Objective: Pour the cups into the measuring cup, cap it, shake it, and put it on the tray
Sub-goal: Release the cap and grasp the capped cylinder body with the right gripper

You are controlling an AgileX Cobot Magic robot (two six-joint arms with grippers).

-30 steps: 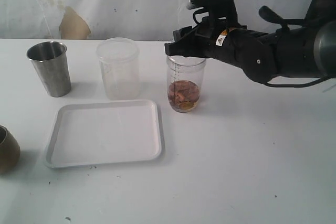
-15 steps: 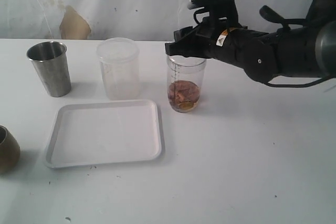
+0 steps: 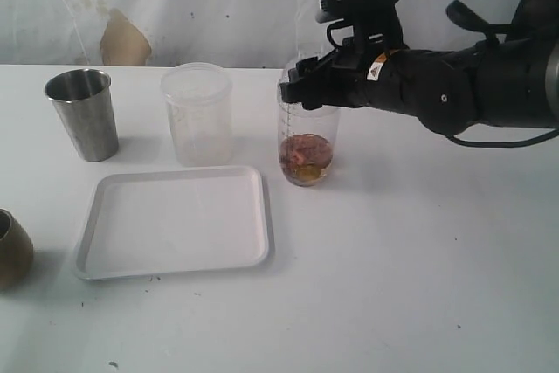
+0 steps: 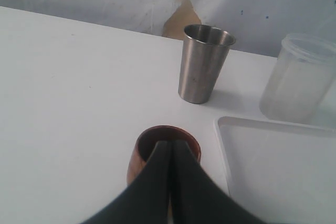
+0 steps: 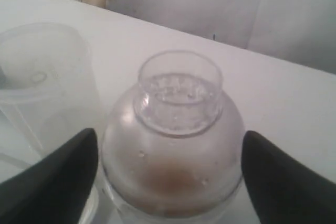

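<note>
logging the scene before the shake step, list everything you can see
tumbler: 1, steel, far left of table
wooden cup: 1, brown, left edge, near side
frosted cup: 1, translucent, behind tray
measuring cup: 1, clear with brown contents, right of frosted cup
cap: 1, clear, on measuring cup
tray: 1, white, in front of frosted cup
table: 1, white, under everything
left jaws: black, shut, over wooden cup
right jaws: black, open, either side of cap
</note>
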